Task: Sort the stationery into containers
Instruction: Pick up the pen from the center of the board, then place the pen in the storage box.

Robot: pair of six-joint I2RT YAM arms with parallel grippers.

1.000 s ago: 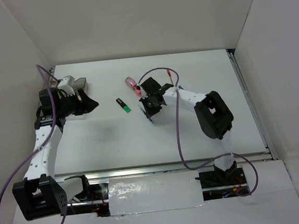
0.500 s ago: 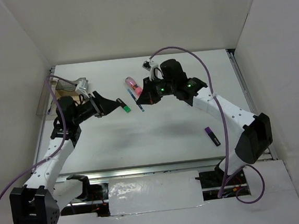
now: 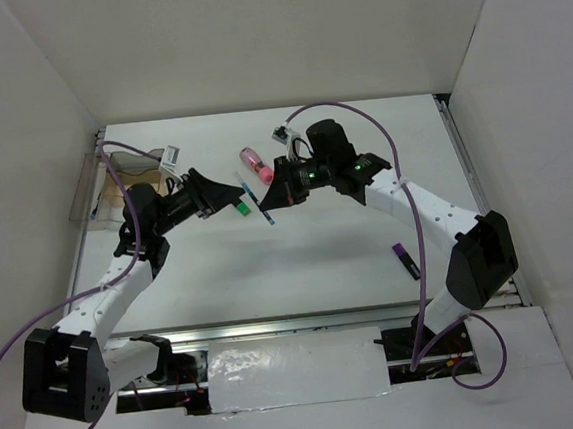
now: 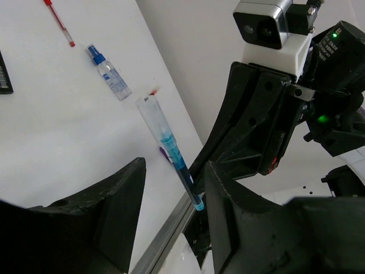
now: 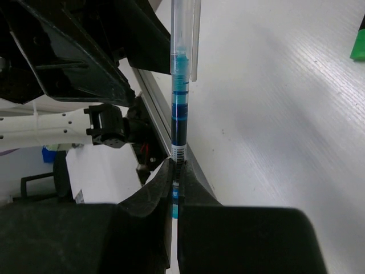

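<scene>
Right gripper pinched tight on lower end of blue pen, held mid-air over table middle. Pen's long axis slants, free end toward left gripper. Left jaws spread, shaft just ahead, in line with gap. Left arm nearer clear box: handover likely.

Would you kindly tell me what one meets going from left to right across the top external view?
Clear plastic box → green-ended highlighter → right claw holding the blue pen → purple-ended highlighter.
</scene>
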